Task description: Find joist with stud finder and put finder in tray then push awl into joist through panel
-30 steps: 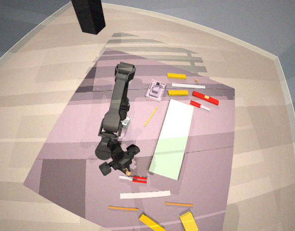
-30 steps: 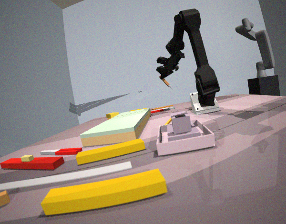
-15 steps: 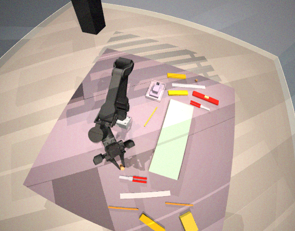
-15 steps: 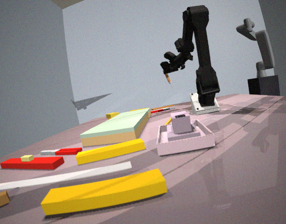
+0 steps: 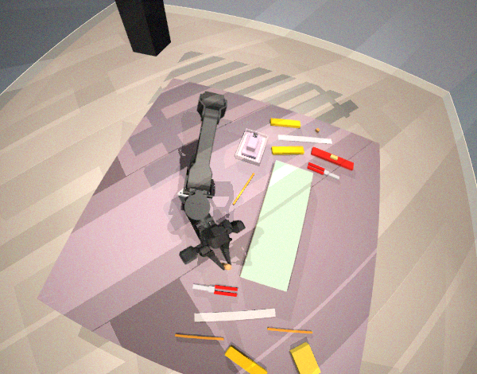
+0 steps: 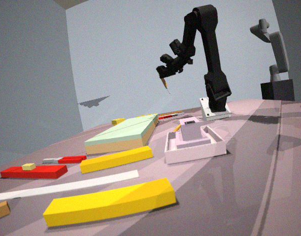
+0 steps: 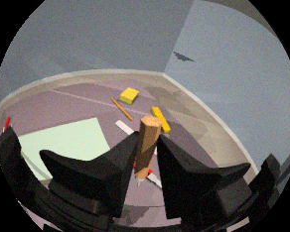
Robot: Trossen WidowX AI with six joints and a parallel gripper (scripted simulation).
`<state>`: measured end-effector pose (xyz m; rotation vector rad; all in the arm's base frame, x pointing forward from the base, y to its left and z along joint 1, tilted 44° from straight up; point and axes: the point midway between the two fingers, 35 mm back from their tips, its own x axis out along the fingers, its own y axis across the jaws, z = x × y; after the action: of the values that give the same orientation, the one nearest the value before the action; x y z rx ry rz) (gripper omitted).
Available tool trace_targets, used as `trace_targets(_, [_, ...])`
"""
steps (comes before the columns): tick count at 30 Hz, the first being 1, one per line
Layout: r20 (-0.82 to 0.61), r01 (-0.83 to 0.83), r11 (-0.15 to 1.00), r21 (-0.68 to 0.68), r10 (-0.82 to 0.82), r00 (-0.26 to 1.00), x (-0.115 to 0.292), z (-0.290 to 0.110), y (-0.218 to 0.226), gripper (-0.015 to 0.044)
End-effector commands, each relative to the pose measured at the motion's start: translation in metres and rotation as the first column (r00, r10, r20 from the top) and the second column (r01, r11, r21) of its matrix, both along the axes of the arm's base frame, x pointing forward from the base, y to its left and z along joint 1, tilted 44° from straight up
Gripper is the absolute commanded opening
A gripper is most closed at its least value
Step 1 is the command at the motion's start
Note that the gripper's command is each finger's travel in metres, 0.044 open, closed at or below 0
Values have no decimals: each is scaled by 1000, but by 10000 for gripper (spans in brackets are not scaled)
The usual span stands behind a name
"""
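My gripper (image 5: 222,260) (image 6: 162,76) (image 7: 148,136) is shut on the awl (image 5: 226,266) (image 6: 164,83) (image 7: 148,147), which has a short wooden handle and a thin metal spike. It hangs high in the air, beside the near left end of the pale green floor panel (image 5: 281,225) (image 6: 122,129) (image 7: 57,142). The spike points down and a little off vertical. The pale stud finder (image 5: 250,143) (image 6: 190,130) rests in the white tray (image 5: 260,157) (image 6: 196,152), at the far end of the panel.
Clutter lies on the purple mat: yellow blocks (image 5: 286,122) (image 6: 115,158), white strips (image 5: 234,314) (image 6: 66,186), a red level (image 5: 331,157) (image 6: 33,171), red-handled knives (image 5: 216,289) (image 5: 322,169), pencils (image 5: 243,188) (image 5: 198,336). A dark pillar (image 5: 144,24) stands at the back.
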<state>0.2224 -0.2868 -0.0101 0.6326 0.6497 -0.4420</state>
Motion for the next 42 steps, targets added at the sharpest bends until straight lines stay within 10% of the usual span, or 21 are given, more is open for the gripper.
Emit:
trace_targets(1, [29,-4,1000,-31,5,1000,16,14,7,0])
trace_targets(42, [520,-235,972,-1,201,830,128,147,210,0])
